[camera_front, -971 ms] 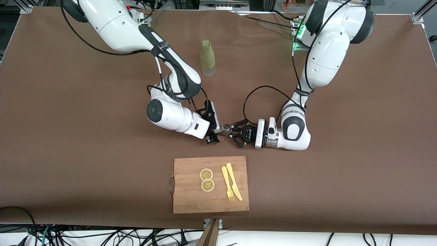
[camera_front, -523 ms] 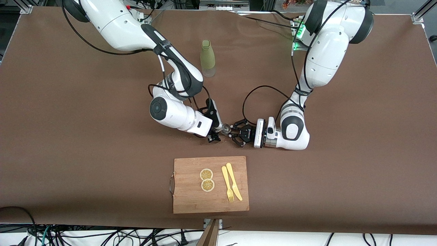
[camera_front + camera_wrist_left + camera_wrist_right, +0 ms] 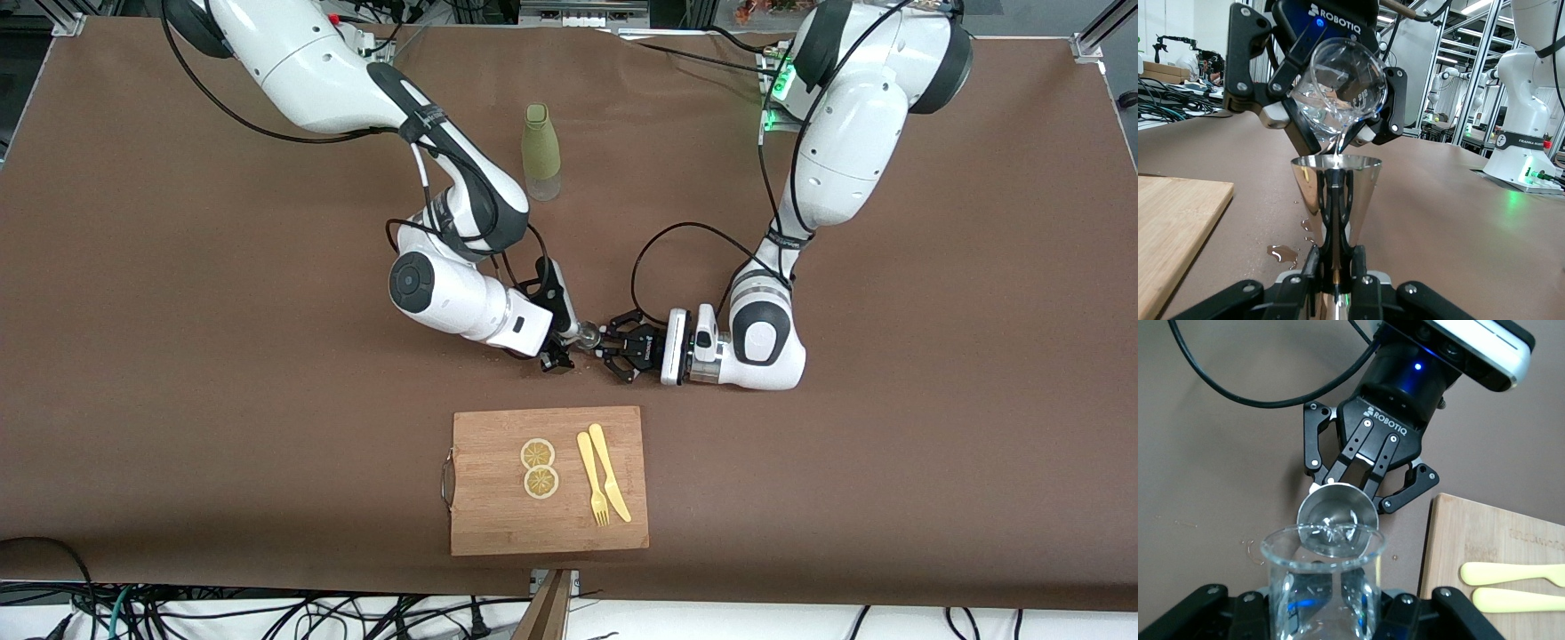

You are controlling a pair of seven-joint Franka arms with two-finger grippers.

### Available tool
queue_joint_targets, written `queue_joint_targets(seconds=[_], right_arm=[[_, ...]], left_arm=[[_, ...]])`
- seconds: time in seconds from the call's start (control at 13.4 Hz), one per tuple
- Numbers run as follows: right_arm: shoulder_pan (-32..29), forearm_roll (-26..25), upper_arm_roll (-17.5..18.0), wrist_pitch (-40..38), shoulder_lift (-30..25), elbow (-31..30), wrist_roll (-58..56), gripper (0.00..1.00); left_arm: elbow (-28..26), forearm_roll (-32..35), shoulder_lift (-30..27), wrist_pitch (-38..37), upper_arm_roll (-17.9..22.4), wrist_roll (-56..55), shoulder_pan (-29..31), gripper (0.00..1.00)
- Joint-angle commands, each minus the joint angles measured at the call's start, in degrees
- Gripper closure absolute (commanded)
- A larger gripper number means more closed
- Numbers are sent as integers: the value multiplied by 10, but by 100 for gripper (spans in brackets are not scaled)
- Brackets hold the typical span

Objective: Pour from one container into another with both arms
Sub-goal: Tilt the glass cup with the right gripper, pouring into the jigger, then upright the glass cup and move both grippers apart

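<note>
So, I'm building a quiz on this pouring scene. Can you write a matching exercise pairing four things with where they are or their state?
Things:
1. glass beaker
2. metal cup
3. green bottle
4. lemon slices

Places or states:
A. on the cutting board
B. tilted, in the right gripper
C. upright, in the left gripper
D. standing alone near the robots' bases

Pairs: 1-B, 2-C, 3-D, 4-A
</note>
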Motion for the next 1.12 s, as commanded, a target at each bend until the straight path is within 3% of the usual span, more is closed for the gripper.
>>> queue_joint_targets(seconds=[0.0,0.3,0.52,0.75,1.05], right_arm=[[5,-1,-3,3,-13,-7,51,96],[-11,50,-3,-3,-14,-9,85,96],[-36,124,-3,-29,-24,-17,75,96],[-56,169,-3,-60,-43,-30,42,96],[-119,285,-3,-124,-72,-68,-86,96]], left_arm=[[12,-20,6,12,-2,9,-4,100],[12,-20,6,12,-2,9,-4,100],[13,-20,6,11,-2,10,-3,100],[10,-20,6,10,-2,17,4,100],[4,-10,1,4,-1,25,35,100]])
